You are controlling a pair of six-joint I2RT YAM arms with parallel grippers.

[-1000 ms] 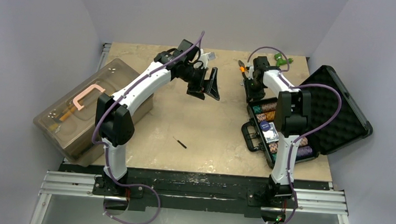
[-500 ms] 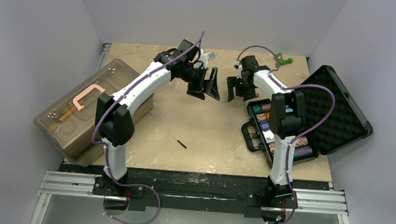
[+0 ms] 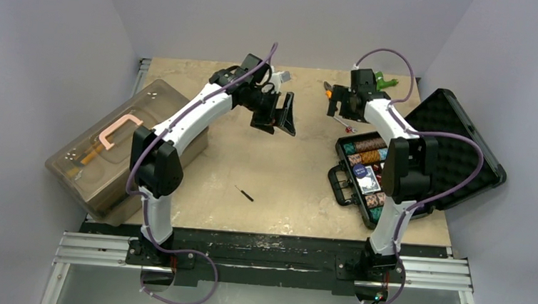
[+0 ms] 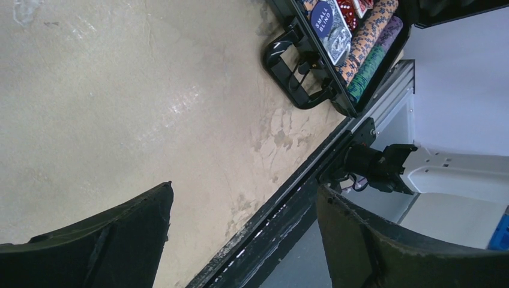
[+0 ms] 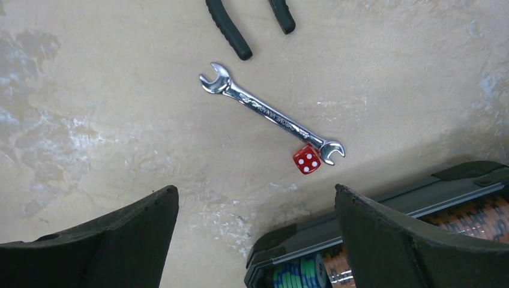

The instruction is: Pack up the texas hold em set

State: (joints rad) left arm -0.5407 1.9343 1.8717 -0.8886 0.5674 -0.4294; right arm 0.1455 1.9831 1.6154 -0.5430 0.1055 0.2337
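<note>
One beige tbl [image 3: 286, 171], grey walls [image 3: 44, 50], case [image 3: 460, 152]

- The toolbox [image 3: 108, 155] sits at the left edge of the table [image 3: 286, 175].
- The case [image 3: 459, 158] lies open on the right side, with its lid laid back to the right.
- The chips [image 3: 369, 157] sit in rows in the case's left half.
- A wrench [image 5: 271, 114] lies just past the far end of the case, under my right gripper [image 3: 339, 104].
- A die [image 5: 307, 161] lies right beside the wrench, between it and the case.
- A small tool [image 3: 245, 192] lies alone near the middle.
- My left gripper [image 3: 281, 117] hangs over the far middle.
</note>
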